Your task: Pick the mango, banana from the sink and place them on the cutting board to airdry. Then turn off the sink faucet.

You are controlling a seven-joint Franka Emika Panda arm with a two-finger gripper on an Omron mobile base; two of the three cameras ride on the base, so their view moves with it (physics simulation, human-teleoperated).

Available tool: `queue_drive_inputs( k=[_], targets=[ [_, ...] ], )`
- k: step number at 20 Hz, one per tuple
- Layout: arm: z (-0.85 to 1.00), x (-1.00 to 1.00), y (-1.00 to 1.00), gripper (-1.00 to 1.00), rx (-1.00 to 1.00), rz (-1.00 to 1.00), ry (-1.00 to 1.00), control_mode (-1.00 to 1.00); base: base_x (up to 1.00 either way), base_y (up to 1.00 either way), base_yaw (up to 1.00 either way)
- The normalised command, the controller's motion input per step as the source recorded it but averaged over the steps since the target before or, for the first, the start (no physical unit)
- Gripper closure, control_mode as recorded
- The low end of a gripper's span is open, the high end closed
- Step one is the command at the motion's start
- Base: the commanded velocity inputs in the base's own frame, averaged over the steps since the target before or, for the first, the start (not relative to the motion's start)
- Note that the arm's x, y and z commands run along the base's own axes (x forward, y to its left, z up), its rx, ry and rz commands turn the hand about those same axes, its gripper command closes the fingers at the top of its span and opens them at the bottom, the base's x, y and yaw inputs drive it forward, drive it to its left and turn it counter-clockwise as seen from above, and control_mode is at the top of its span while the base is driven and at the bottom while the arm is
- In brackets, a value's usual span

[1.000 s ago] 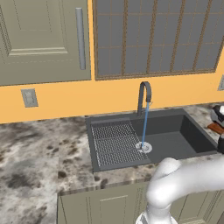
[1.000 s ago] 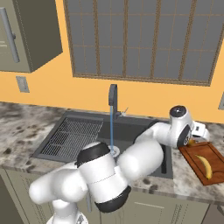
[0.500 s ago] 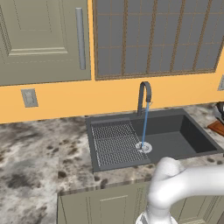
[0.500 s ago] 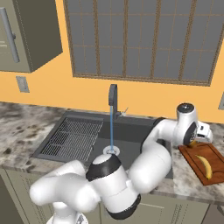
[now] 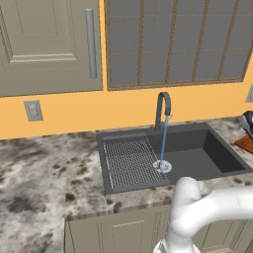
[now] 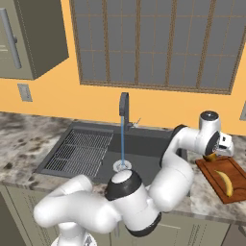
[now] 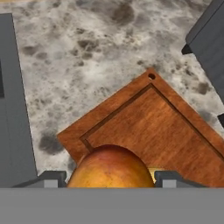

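Observation:
My gripper (image 7: 110, 180) is shut on the mango (image 7: 109, 166), a round orange-yellow fruit held just above the near corner of the reddish-brown cutting board (image 7: 166, 131). In the right base view the gripper (image 6: 214, 153) hangs over the board's (image 6: 230, 168) left end with the mango (image 6: 210, 156) under it. The curved yellow banana (image 6: 223, 181) lies on the board. The sink faucet (image 6: 124, 108) arches over the dark sink (image 6: 144, 144), and a thin blue stream (image 5: 163, 141) runs down to the drain. The board's edge (image 5: 244, 143) also shows right of the sink (image 5: 197, 148).
Speckled stone counter (image 7: 87, 52) surrounds the board. A dark grey object (image 7: 210, 39) stands beyond the board's far corner. The sink's rim (image 7: 13, 109) runs along the left of the hand view. A ribbed drainboard (image 5: 129, 160) fills the basin's left half.
The hand has barely shifted with the mango, still above the cutting board's left end. The water keeps running.

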Motion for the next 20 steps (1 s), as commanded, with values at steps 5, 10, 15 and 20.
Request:
queue_drive_inputs(
  k=[5, 10, 15, 20],
  targets=[
    [-0.28, 0.16, -0.03, 1.00, 0.01, 0.02, 0.00, -1.00, 0.00, 0.00, 0.00],
    [-0.30, 0.13, -0.06, 1.00, 0.00, 0.02, 0.00, -1.00, 0.00, 0.00, 0.00],
    [-0.25, 0.09, -0.06, 1.00, 0.00, 0.02, 0.00, -1.00, 0.00, 0.00, 0.00],
    [-0.24, 0.09, -0.05, 1.00, 0.00, 0.02, 0.01, -1.00, 0.00, 0.00, 0.00]
  ],
)
